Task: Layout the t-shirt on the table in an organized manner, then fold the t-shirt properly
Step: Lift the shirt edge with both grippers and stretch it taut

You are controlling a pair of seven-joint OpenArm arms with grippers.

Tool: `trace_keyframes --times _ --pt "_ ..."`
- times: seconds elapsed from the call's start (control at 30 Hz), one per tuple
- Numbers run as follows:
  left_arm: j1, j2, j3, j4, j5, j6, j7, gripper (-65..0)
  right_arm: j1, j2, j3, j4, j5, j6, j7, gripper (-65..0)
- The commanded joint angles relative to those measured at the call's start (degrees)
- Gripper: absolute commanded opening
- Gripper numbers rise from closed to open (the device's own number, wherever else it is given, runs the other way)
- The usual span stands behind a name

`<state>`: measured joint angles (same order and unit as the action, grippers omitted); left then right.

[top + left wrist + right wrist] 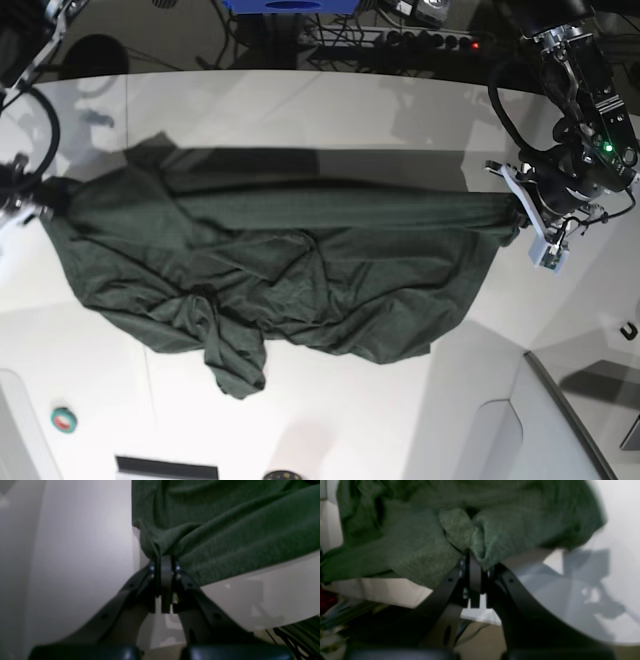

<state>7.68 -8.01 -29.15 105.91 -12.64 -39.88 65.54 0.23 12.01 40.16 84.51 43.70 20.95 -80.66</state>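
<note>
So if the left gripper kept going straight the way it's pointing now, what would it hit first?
The t-shirt itself. The left gripper is shut on its edge, so the bunched green cloth lies directly ahead. Beyond that, the wrist view shows more shirt and bare white table; depth is unclear.

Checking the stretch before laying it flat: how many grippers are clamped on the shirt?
2: the left gripper holds one end of the shirt, the right gripper the opposite end.

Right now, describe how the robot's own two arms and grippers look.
The left gripper has matte black curved fingers with small silver screws. The right gripper matches it. In the base view the left arm is black, wrapped in looping black cables, with a green indicator light and a white bracket at the wrist.
</note>
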Motion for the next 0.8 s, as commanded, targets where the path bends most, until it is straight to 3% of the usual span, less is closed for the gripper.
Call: trace_keyframes --times 0.0,0.13,0.27,0.43,0.77 --pt "0.5 -0.7 -0.2 0.9 -0.1 0.3 -0.4 -65.0 -0.1 0.9 0.3 -0.1 0.9 -0.4 0.7 -64.5" --pt "3.8 -1.1 -0.2 0.9 -0.1 0.4 -0.5 -65.0 -4.8 0.7 0.3 -5.6 0.9 -0.7 0.7 -64.5" --pt "7.5 -2.6 -0.2 0.9 -0.1 0.4 -0.6 -65.0 -8.2 0.8 0.0 -11.1 0.7 -0.7 5.6 -64.5" --pt "11.3 -3.0 -0.2 0.9 -0.1 0.4 -0.7 -65.0 -10.2 1.0 0.2 -13.5 0.8 -0.4 7.0 -64.5" --pt "12.0 -3.0 2.3 0.9 -0.1 0.4 -0.8 -65.0 -7.4 0.9 0.3 -14.0 0.6 -0.9 7.1 -63.9"
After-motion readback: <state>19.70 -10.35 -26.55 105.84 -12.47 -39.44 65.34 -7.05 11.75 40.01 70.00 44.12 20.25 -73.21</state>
